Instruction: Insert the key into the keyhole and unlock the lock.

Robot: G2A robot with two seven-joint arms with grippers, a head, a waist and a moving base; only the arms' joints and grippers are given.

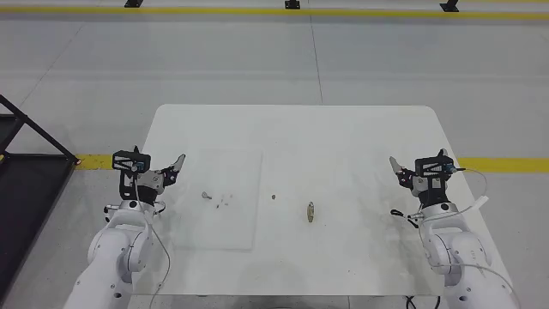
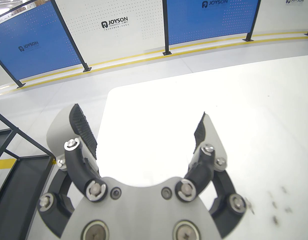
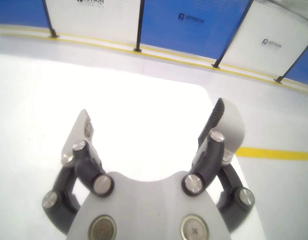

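Both claws are spread wide and hold nothing. The left claw [image 2: 139,112] is at the table's [image 1: 360,137] left edge, the right claw [image 3: 151,107] at its right edge.

I judge the lock [image 1: 309,212] lies mid-table. The key [image 1: 206,196] is probably the piece on the sheet [image 1: 240,232] near the left claw, though it's too small for me to be sure.

Step in hand: fetch the key. I'd pinch it by the bow and leave the blade free.

Count: two claws, one lock, one likely key, a few specks [image 1: 221,199].

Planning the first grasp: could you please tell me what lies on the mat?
A few metal bits lie on the mat, too small to identify. Nothing covers them; the mat hides the table beneath.
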